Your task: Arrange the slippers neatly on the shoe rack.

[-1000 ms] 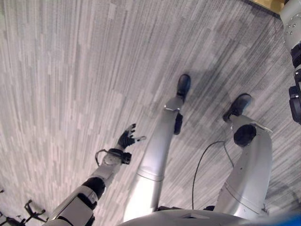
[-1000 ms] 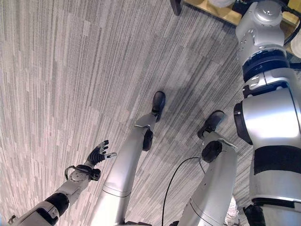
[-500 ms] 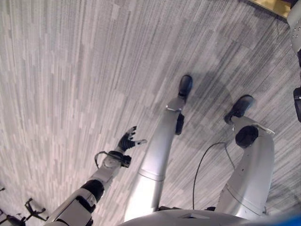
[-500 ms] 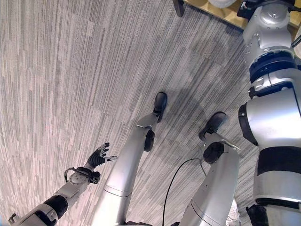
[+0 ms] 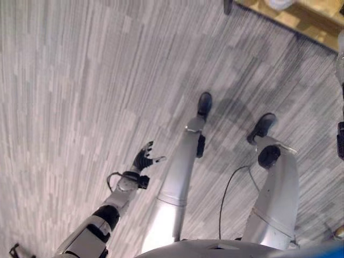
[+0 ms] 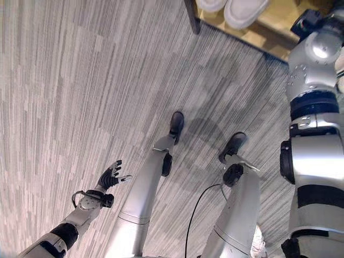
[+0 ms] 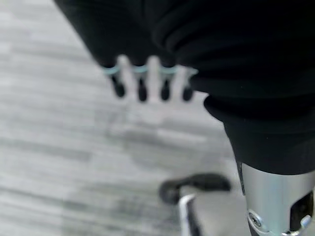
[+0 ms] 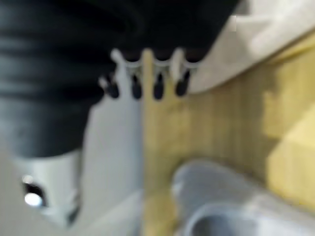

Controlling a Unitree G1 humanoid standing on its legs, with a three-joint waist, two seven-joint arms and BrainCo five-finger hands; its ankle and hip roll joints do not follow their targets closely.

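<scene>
left hand (image 5: 144, 159) spread above carpet (image 5: 64, 97)

1. No text, label, brand, number or sign can be read in any view.
2. The pale slippers (image 6: 244, 11) on the wooden shoe rack (image 6: 279, 32) carry no mark that is legible.
3. The grey striped carpet (image 5: 80, 80) carries no print.
</scene>
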